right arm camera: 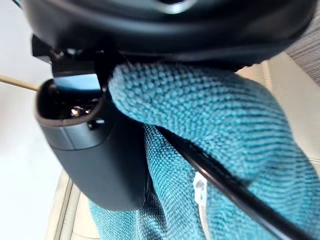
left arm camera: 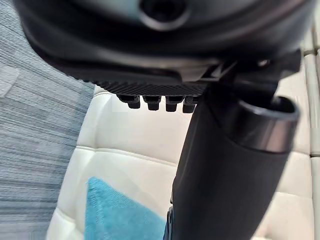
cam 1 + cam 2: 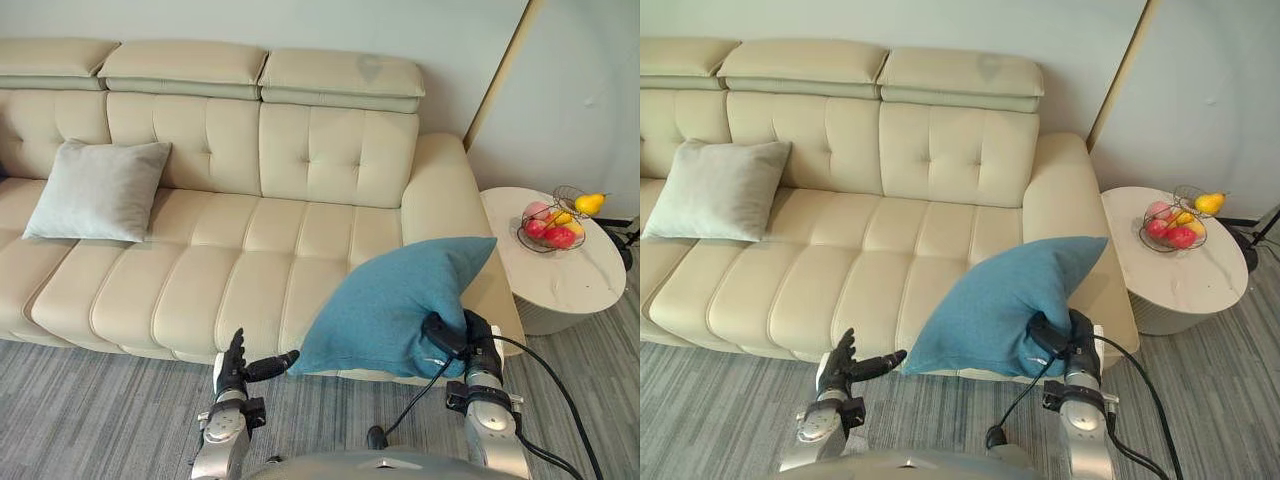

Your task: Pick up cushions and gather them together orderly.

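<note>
Right robot hand (image 3: 453, 338) on cushion (image 3: 385, 300) edge

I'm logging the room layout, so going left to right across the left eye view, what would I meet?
The grey cushion, left hand, teal cushion, then the round side table with its fruit basket.

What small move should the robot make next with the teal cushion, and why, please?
Probably close the open left hand on the teal cushion, at its free corner: only the right hand grips it, and the grey cushion sits far left.
</note>
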You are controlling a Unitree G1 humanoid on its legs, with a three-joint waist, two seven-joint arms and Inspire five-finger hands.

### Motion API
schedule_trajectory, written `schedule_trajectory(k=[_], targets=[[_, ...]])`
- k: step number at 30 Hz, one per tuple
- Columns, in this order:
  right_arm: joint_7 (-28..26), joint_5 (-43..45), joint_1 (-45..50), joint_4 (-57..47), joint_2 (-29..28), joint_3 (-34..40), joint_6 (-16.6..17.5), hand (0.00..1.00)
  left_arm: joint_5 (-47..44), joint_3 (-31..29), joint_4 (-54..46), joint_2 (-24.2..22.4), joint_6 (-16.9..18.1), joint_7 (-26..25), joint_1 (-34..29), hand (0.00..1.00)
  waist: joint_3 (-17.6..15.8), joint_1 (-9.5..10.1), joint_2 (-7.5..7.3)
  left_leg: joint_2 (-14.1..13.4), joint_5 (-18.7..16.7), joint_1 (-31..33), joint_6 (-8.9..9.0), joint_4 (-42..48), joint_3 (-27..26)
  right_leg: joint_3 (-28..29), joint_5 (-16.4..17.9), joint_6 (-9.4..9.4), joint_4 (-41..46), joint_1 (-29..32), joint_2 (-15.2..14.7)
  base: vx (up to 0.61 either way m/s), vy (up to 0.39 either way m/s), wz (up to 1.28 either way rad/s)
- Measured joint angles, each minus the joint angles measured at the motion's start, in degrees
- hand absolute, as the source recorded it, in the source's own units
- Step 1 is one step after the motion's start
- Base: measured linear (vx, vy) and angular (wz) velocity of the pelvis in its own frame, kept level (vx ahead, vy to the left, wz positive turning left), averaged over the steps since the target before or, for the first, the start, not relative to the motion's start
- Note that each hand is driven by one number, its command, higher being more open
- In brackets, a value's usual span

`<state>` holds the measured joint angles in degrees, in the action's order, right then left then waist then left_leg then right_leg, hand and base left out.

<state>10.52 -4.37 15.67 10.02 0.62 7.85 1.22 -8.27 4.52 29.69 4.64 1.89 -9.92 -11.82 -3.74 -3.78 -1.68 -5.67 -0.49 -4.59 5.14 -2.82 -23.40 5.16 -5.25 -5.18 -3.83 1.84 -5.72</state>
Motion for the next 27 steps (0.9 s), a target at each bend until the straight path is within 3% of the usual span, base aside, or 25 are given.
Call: schedule_trajectory(k=[8, 9, 13, 20, 27], targets=[[0.1, 0.5, -1.1, -1.7, 0.0, -0.6, 0.2, 0.00, -0.4, 7.9, 1.8, 0.2, -0.1, 1.1, 8.8, 1.00, -3.6, -0.71, -1.41, -0.2, 0.5, 5.8, 0.03, 0.6, -3.0, 3.4, -2.4, 0.04, -0.4, 7.1, 0.5, -0.03, -0.010, -0.20], [0.1, 0.9, -1.3, -2.1, 0.0, -0.7, 0.2, 0.00, -1.3, 8.6, 1.8, 0.1, 0.0, 1.1, 10.9, 0.00, -4.1, -1.40, -1.69, -0.2, 0.5, 7.2, -0.03, 1.1, -3.1, 3.6, -2.7, 0.09, -0.4, 8.2, 0.4, -0.01, -0.007, -0.08], [1.4, 2.2, -3.0, -3.7, 0.0, -1.2, 0.3, 0.00, -2.5, 11.4, 1.8, 0.1, 0.0, 0.3, 17.0, 0.00, -7.6, -2.90, -1.71, -0.4, 0.1, 10.1, -0.53, 2.9, -3.9, 4.9, -3.7, -0.38, -0.4, 10.9, 0.3, 0.01, 0.003, -0.14], [3.7, 2.5, -3.8, -7.6, 0.1, -1.2, 0.6, 0.00, -6.9, 13.4, 1.7, 0.2, 0.0, -1.6, 20.8, 0.00, -11.5, -3.03, -1.21, -0.5, -0.8, 14.1, -1.14, 6.0, -3.7, 4.9, -4.5, -1.04, 0.4, 13.9, -0.3, -0.01, 0.011, 0.02], [5.2, 4.7, -3.7, -11.3, -0.1, -2.5, 2.3, 0.00, -11.5, 15.0, -2.8, 0.3, 0.1, -4.2, 22.6, 0.00, -12.3, -2.92, -0.80, -2.1, -3.1, 16.7, -1.16, 10.7, -4.2, 5.9, -4.7, -1.12, 1.0, 15.3, 0.1, -0.01, 0.018, -0.06]])
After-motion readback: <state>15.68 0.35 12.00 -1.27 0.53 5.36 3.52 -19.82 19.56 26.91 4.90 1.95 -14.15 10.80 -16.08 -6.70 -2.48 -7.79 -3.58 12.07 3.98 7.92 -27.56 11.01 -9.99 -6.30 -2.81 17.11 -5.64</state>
